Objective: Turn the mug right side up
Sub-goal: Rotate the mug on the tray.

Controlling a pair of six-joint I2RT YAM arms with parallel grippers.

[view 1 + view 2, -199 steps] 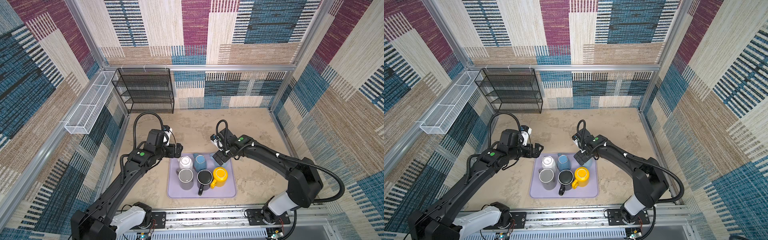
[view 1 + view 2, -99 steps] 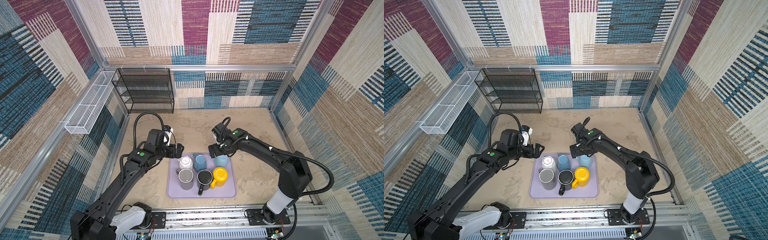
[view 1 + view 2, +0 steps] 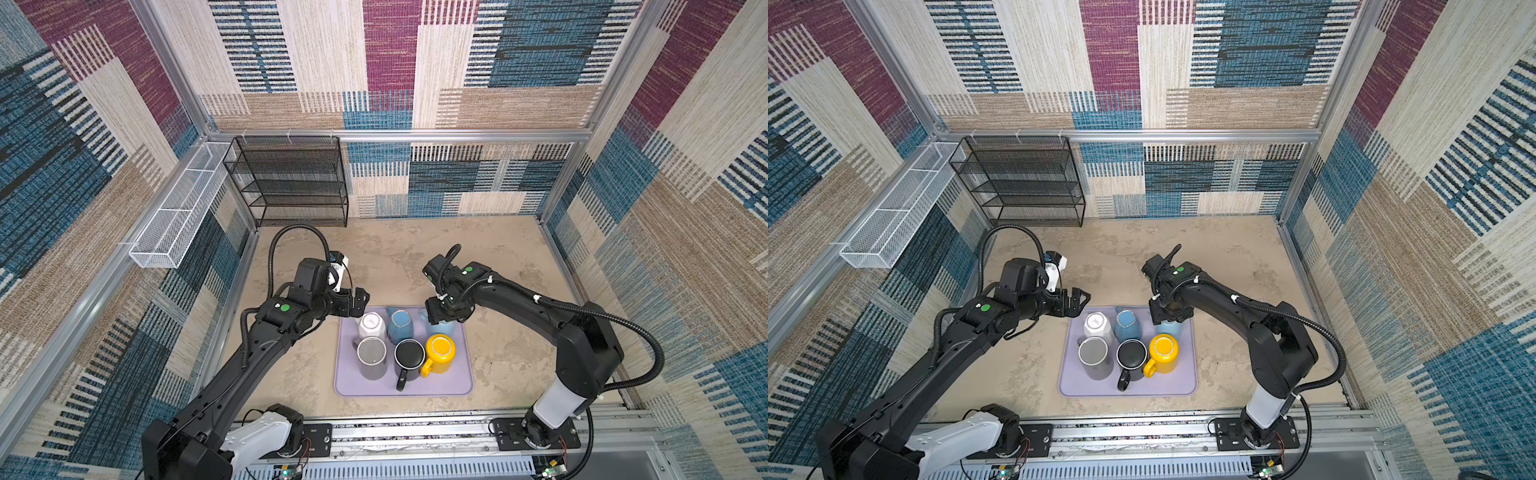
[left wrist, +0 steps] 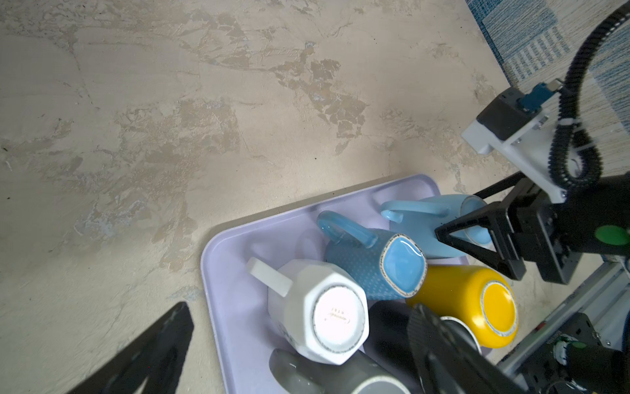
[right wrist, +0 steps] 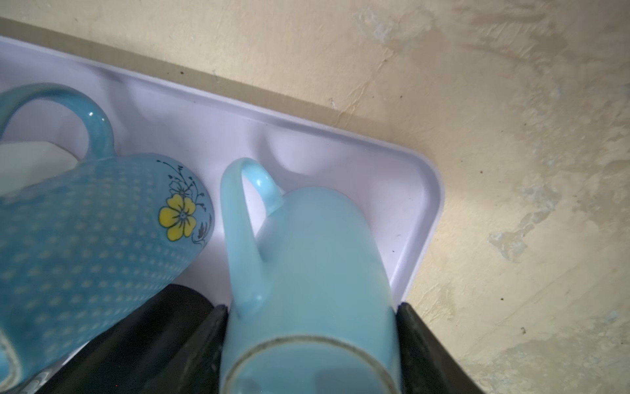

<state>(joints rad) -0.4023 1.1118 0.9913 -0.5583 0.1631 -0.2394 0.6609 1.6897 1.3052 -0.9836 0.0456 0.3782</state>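
A light blue mug (image 5: 317,259) stands upside down at the back right of the lavender tray (image 3: 463,374); it also shows in a top view (image 3: 1169,329). My right gripper (image 5: 312,307) comes down over it, and both black fingers press against the mug's sides just under its upturned base. In both top views the right gripper (image 3: 446,314) hides most of the mug (image 3: 441,329). My left gripper (image 3: 357,301) hovers open over the tray's back left corner, above the white mug (image 4: 327,307), holding nothing.
Other upside-down mugs crowd the tray: white (image 3: 371,326), dotted blue (image 3: 400,324), grey (image 3: 372,357), black (image 3: 409,357), yellow (image 3: 440,353). The dotted blue mug stands close beside the held one. A black wire rack (image 3: 291,183) and a white wire basket (image 3: 178,216) stand at the back left.
My right gripper has turned in place above the light blue mug, and its jaws have closed in onto the mug's sides. The left arm has stayed still.
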